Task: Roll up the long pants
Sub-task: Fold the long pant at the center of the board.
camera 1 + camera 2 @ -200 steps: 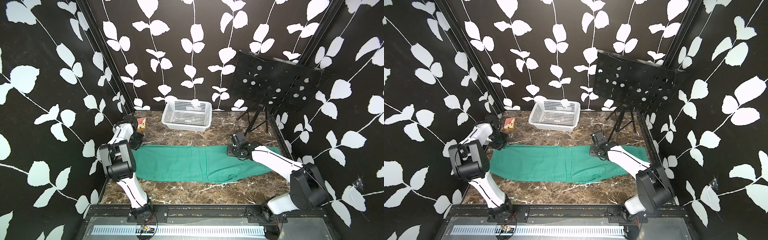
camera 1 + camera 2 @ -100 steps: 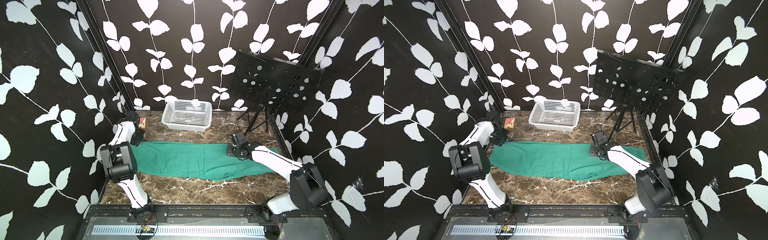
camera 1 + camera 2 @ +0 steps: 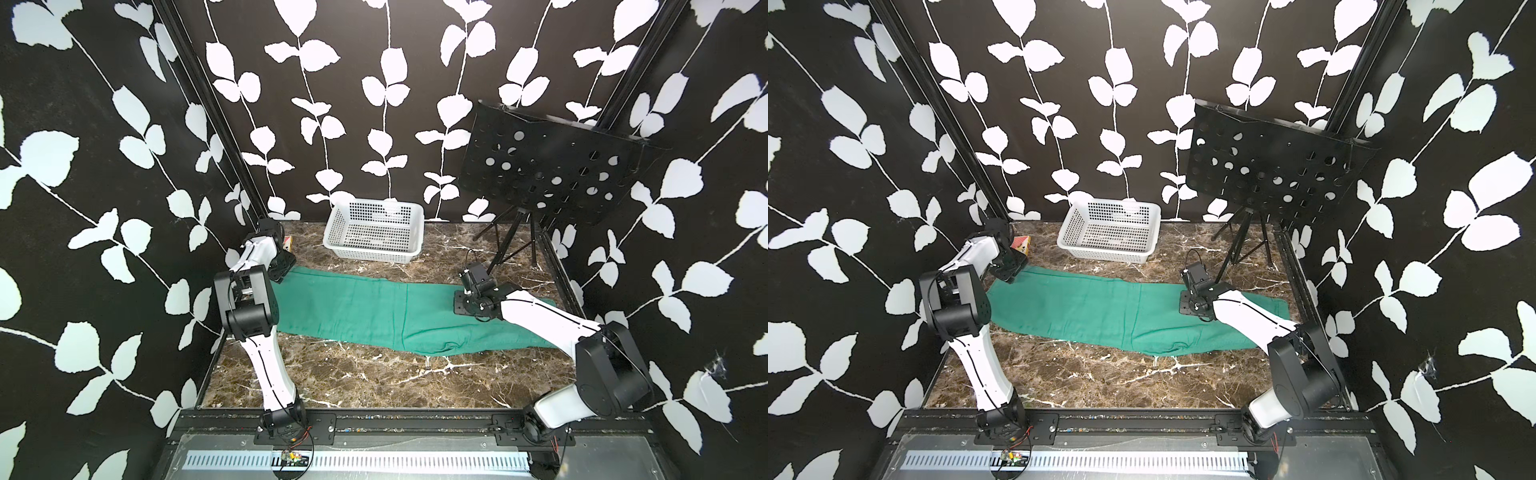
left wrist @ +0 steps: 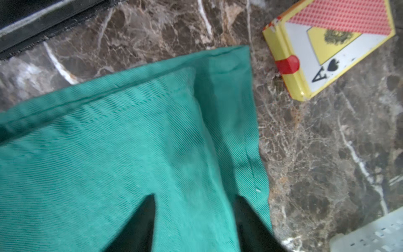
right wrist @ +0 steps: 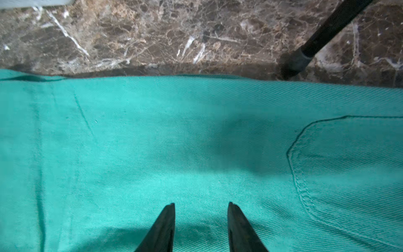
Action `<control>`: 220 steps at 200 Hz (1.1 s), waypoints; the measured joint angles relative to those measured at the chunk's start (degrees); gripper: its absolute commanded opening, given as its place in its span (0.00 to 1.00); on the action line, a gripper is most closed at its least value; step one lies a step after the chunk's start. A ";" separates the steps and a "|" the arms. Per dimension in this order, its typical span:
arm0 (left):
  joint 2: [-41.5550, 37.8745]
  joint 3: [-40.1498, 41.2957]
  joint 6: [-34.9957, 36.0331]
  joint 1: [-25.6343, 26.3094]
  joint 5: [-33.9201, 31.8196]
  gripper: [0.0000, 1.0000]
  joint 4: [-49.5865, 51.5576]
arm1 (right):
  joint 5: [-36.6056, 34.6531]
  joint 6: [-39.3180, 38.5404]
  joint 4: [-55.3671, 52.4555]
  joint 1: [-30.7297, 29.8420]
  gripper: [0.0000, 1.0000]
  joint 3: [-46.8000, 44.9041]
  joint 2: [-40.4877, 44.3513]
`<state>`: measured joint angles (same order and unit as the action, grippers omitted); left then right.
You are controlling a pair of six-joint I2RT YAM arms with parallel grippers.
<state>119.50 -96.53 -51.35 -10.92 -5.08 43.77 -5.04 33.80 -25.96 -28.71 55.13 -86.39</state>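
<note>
Both tools over pants (flat)

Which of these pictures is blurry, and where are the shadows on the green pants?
Left wrist view: the pants look smeared near the left tool, and the basket corner is out of focus. Right wrist view: crisp weave, with a soft dark shadow on the cloth just beyond the right tool. Both top views: sharp and evenly lit.

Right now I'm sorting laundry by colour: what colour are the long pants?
Plain teal-green, no pattern; the long pants show best in the right wrist view.
</note>
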 measured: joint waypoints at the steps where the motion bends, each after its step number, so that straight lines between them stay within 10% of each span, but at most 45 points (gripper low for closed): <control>1: -0.11 0.00 0.35 0.02 0.00 0.71 0.04 | 0.09 0.00 -0.11 0.00 0.43 0.02 0.00; 64: -14.64 11.61 -0.66 5.97 2.64 0.63 -1.57 | 6.56 -1.09 -15.54 -6.97 0.50 5.33 -2.45; 108: -9.09 16.09 -2.56 6.12 2.89 0.59 -3.45 | 10.67 -1.07 -20.31 -10.29 0.49 5.68 -6.69; 170: -5.46 16.35 -6.54 4.33 -2.05 0.51 1.60 | 11.21 0.66 -19.52 -10.67 0.00 2.58 -8.39; 206: -6.45 18.23 -10.03 3.82 -4.28 0.49 6.05 | 12.57 3.98 -19.39 -13.18 0.00 -4.79 1.14; 220: -7.96 20.44 -11.50 3.61 -4.90 0.50 6.78 | 13.81 5.31 -18.64 -14.19 0.23 -7.56 3.10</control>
<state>111.55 -76.09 -62.85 -7.31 -9.98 50.54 8.78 39.11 -44.60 -42.89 47.57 -83.29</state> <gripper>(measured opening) 0.491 0.077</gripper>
